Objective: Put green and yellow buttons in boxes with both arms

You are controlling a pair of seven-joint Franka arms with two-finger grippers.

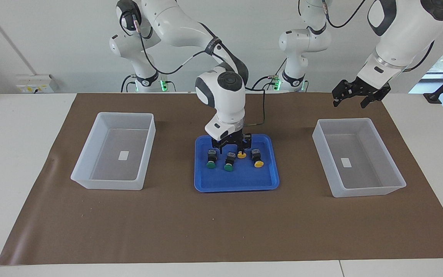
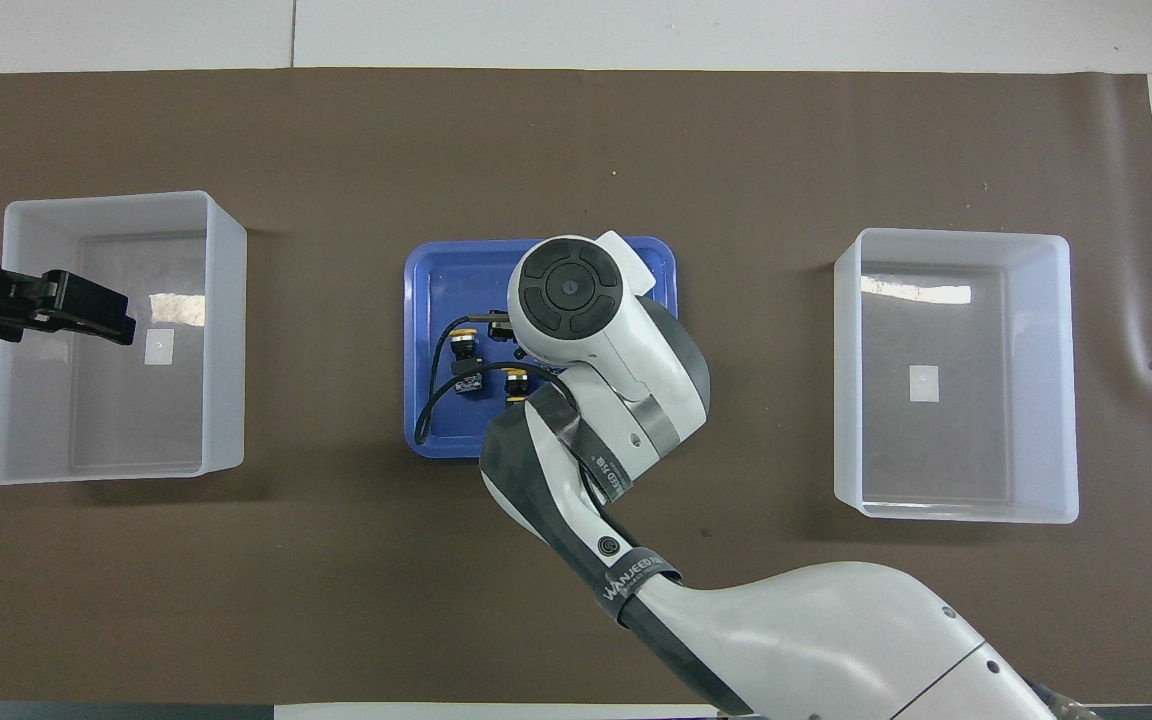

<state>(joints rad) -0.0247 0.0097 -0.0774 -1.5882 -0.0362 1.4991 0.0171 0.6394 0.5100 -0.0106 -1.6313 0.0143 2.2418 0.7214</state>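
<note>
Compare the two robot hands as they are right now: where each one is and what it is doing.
The right hand is just above the blue tray, over the buttons; the left hand hangs in the air near the box at the left arm's end of the table. The right hand's fingers are still above a green button, with no grip to be seen yet; the left hand is open and holds nothing. Both are black, two-fingered hands on white arms.

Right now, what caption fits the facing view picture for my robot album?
Right hand reaches down toward the shallow blue square tray of green and yellow push-buttons while the left hand waits.
</note>
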